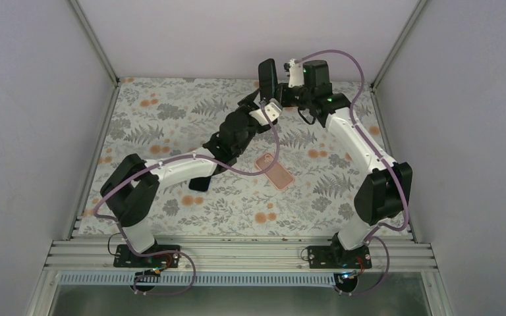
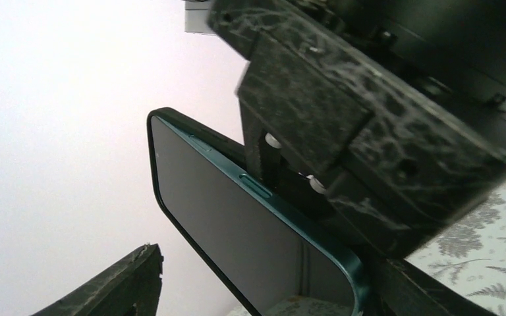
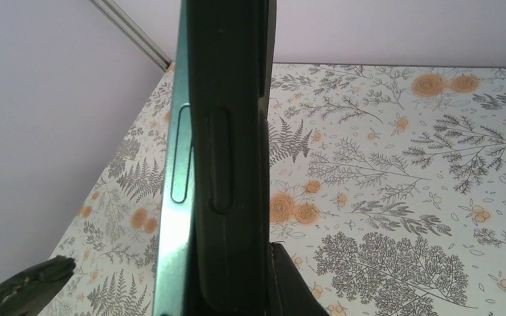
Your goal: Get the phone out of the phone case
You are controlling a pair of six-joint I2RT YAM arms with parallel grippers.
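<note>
A teal phone (image 1: 267, 78) with a dark screen stands upright in the air at the back middle, partly in a black case. In the left wrist view the screen (image 2: 237, 237) faces me, and the case (image 2: 194, 130) shows behind its upper edge. My left gripper (image 1: 268, 108) is closing around the phone from below, jaws wide across its width; one finger (image 2: 428, 289) touches the teal frame. In the right wrist view the teal edge (image 3: 174, 197) stands out beside the case (image 3: 227, 164). My right gripper (image 1: 288, 82) is nearly closed, gripping the case.
A pink, flat, phone-shaped thing (image 1: 275, 171) lies on the floral tablecloth (image 1: 171, 112) in the middle, below both raised arms. Grey walls with metal posts close the table on the left, back and right. The right gripper's body (image 2: 369, 131) sits close behind the case.
</note>
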